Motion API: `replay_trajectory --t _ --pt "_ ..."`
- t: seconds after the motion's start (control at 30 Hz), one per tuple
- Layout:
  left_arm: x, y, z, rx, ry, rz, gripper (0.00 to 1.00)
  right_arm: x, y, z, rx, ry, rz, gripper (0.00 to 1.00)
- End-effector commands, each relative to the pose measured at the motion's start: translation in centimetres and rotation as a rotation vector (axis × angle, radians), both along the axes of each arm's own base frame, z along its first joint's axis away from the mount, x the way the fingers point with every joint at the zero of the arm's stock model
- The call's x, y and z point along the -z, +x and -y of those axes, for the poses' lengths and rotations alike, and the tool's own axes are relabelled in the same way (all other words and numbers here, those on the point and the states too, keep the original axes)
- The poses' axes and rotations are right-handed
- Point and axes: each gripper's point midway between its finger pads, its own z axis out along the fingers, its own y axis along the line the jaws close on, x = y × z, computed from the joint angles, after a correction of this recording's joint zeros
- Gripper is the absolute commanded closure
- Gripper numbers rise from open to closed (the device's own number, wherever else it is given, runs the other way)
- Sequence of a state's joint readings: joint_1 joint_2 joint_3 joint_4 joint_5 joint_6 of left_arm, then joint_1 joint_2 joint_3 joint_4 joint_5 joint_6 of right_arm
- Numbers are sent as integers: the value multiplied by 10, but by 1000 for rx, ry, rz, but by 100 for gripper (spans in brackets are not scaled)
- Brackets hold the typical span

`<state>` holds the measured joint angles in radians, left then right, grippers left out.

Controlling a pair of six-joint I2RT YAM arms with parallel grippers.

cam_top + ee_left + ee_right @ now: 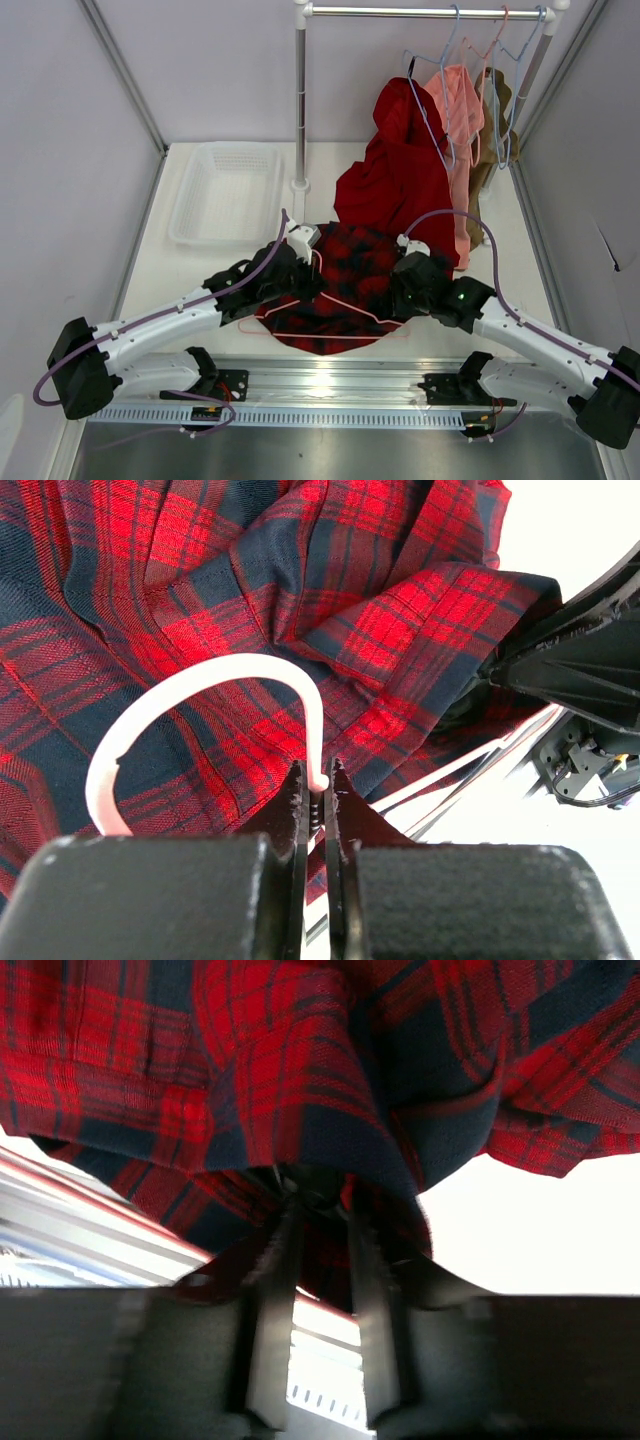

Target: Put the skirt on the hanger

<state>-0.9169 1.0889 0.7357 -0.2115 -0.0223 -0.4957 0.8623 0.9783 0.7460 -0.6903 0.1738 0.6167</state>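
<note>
"What are the left fingers doing?"

"They are pressed almost together. They pinch the pink hanger right under its round hook."

"And the right fingers?"

"They are a little apart. A bunched fold of the skirt is squeezed between their tips."

"What does the skirt look like?"

"It is red with dark blue checks, soft and all crumpled. It lies in a heap on the tabletop, between the two arms."

"Where is it from the fingers?"

"The left fingers are at its left edge and the right fingers at its right edge. The hook curls over the cloth by the left fingers. The thin pink wire shows across the skirt's near part. Just behind the skirt a plain red garment hangs down."
</note>
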Motion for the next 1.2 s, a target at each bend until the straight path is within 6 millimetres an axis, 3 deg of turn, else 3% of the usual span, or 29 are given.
replay_trajectory --t 0.0,0.27,0.5,0.8,1.17 --pt "-27 8 9 12 -46 56 100 -5 13 0 65 19 56 73" --pt "-38 9 8 6 -62 73 100 -18 17 16 135 16 118 99" --pt "-53 12 1 -28 -79 98 100 -20 16 23 154 9 129 100" --pt "-63 25 -25 -152 -76 135 100 -19 15 25 158 3 129 100" --pt "-58 37 -39 -241 -61 129 100 -20 14 26 155 2 129 100"
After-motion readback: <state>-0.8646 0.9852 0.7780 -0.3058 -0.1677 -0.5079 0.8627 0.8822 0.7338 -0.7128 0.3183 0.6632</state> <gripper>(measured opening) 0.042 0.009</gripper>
